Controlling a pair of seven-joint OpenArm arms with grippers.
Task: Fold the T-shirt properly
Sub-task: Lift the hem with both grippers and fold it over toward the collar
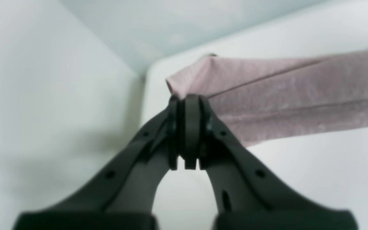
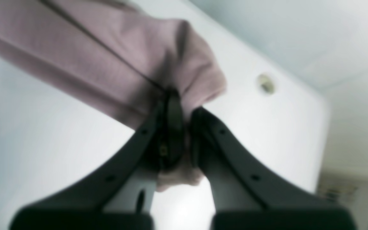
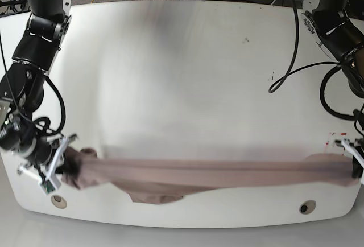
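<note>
T-shirt (image 3: 216, 174) is stretched in a long narrow band across the near edge of the white table (image 3: 182, 76), w/ a loose flap sagging under it toward the base view's left. Left gripper (image 1: 188, 127) is clamped tight on one end of the fabric, right gripper (image 2: 184, 127) pinches the other, bunched end, cloth poking out between its fingers.

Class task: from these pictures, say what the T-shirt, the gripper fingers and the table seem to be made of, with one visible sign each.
T-shirt: soft thin knit fabric, matte; it creases and sags where stretched.
Fingers: probably moulded black plastic, dull sheen, with screw holes.
Table: smooth white top, likely laminate or coated board; faint glare, rounded corners.
</note>
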